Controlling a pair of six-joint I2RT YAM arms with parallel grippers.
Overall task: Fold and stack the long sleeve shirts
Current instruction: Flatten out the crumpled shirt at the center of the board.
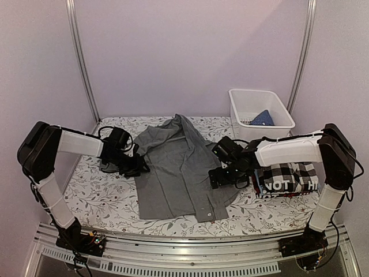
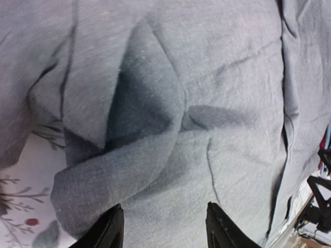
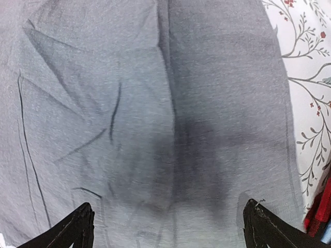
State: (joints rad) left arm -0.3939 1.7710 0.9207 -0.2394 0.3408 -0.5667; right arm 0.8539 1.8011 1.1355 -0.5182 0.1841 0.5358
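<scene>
The grey shirt (image 1: 173, 167) lies spread at the centre of the worktop (image 1: 98, 196), collar toward 12 o'clock. The left pincer (image 2: 164, 230), at its 9 o'clock edge, jaws partly apart over a fold, grips nothing; the right pincer (image 3: 171, 230), at 3 o'clock, gapes wide, empty. The checked shirt (image 1: 291, 172) sits folded further toward 3 o'clock.

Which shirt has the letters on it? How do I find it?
Find the white bin at the far right. On the near side of it sits a small folded pile. The lettered shirt is the black-and-white checked one with white "NOT", unlike the grey shirt spread in the middle.
</scene>
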